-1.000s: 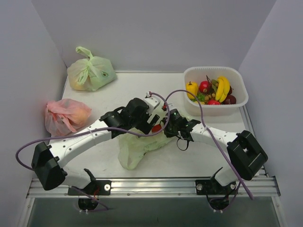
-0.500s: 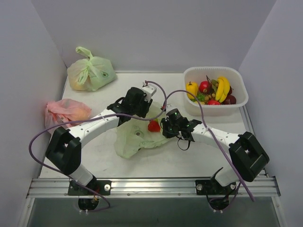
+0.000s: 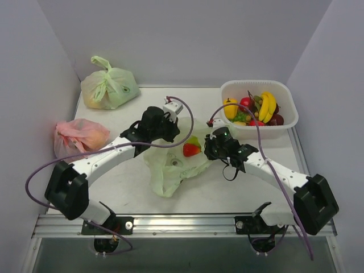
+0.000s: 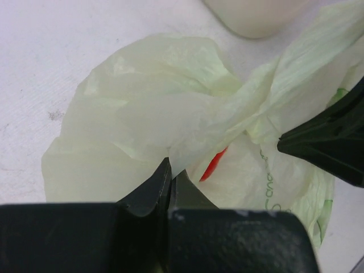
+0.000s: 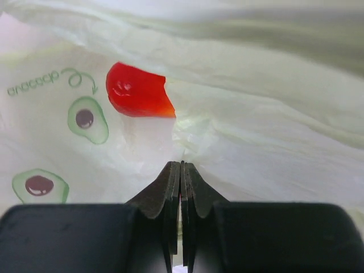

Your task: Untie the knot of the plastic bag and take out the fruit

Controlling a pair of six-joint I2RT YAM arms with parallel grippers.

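The pale-green plastic bag (image 3: pixel 170 168) lies crumpled at the table's middle, its mouth stretched between both grippers. My left gripper (image 3: pixel 172 135) is shut on the bag's upper film (image 4: pixel 170 119), pinched at the fingertips. My right gripper (image 3: pixel 206 150) is shut on the bag's right edge (image 5: pixel 239 136). A small red fruit (image 3: pixel 191 149) with a green one beside it sits in the bag's mouth between the two grippers; it shows red in the right wrist view (image 5: pixel 138 91) and as a sliver under film in the left wrist view (image 4: pixel 215 165). The knot does not show. Avocado prints (image 5: pixel 87 119) mark the film.
A white basket (image 3: pixel 287 122) at the back right holds bananas, a yellow fruit and red and dark fruits. Another plump green bag (image 3: pixel 109 86) sits at the back left. A pink-red bag (image 3: pixel 79 138) lies against the left wall.
My left gripper came onto the bag and shut on its film. The right arm pulled its edge to the right. The bag spread and the red fruit came into the open.
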